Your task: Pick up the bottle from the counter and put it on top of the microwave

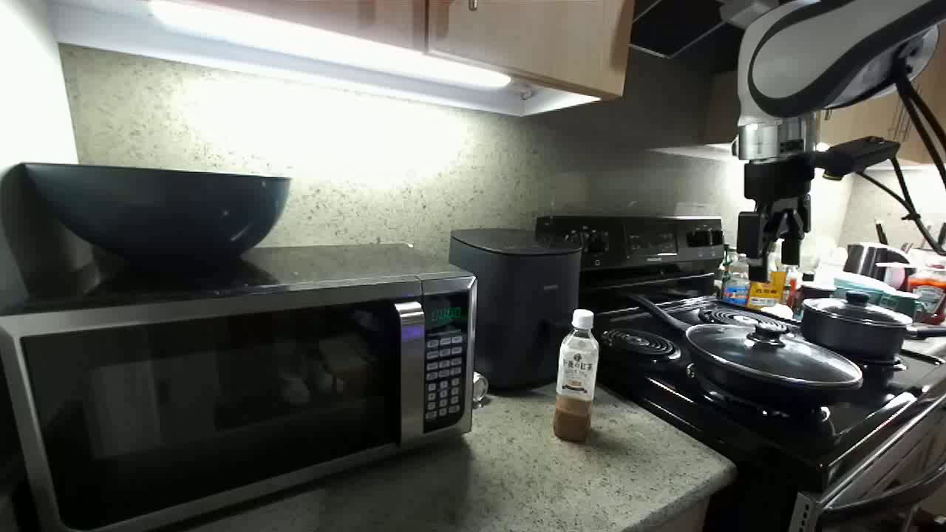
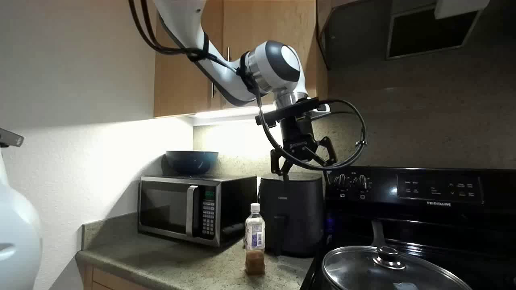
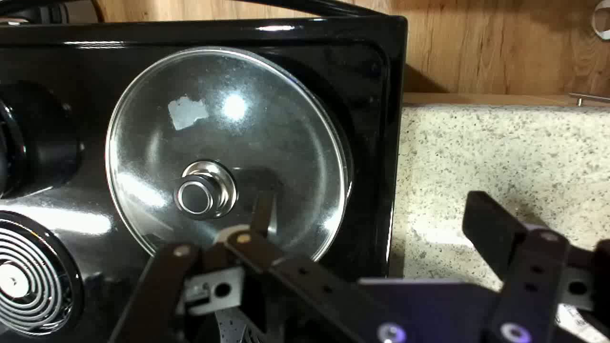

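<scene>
The bottle [image 1: 574, 380], clear with brown liquid at its bottom and a white cap, stands upright on the speckled counter [image 1: 635, 480]. The bottle [image 2: 255, 241] and the counter [image 2: 209, 266] show in both exterior views. The stainless microwave [image 1: 222, 403] stands to the bottle's left there, also in an exterior view [image 2: 169, 207]. My gripper [image 1: 774, 264] is open and empty, high over the stove and apart from the bottle. In the wrist view its fingers [image 3: 376, 214] are spread wide over the stove and counter edge. There I cannot clearly make out the bottle.
A large dark bowl [image 1: 155, 214] sits on the microwave's top at the far left. A dark boxy appliance [image 1: 517, 318] stands behind the bottle. A glass-lidded pan [image 3: 267, 128] and a pot [image 1: 857, 325] sit on the stove. Cabinets [image 1: 525, 44] hang above.
</scene>
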`<state>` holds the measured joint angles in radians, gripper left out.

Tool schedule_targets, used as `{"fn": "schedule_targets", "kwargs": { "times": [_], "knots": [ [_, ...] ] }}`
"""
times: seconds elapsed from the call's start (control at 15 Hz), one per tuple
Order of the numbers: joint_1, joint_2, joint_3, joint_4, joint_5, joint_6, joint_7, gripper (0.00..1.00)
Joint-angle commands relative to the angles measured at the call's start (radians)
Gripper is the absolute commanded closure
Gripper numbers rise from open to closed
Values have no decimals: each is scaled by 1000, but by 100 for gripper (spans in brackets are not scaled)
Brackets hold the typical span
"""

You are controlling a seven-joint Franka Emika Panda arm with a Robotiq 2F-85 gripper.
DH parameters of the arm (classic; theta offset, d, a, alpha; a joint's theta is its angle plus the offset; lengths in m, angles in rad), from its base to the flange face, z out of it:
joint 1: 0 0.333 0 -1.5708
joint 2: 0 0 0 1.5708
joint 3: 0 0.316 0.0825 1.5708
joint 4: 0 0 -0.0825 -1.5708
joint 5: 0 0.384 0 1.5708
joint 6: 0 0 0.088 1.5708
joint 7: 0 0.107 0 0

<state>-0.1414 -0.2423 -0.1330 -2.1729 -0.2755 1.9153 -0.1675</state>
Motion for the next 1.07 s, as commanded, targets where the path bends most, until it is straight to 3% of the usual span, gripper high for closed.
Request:
{"fn": "schedule_targets", "kwargs": {
  "times": [0.0,0.4,1.0],
  "knots": [
    [4,0,-3,2,0,-3,0,0],
    [7,7,0,1,-4,0,-2,0],
    [97,141,56,-4,21,83,-44,0]
  ]
}}
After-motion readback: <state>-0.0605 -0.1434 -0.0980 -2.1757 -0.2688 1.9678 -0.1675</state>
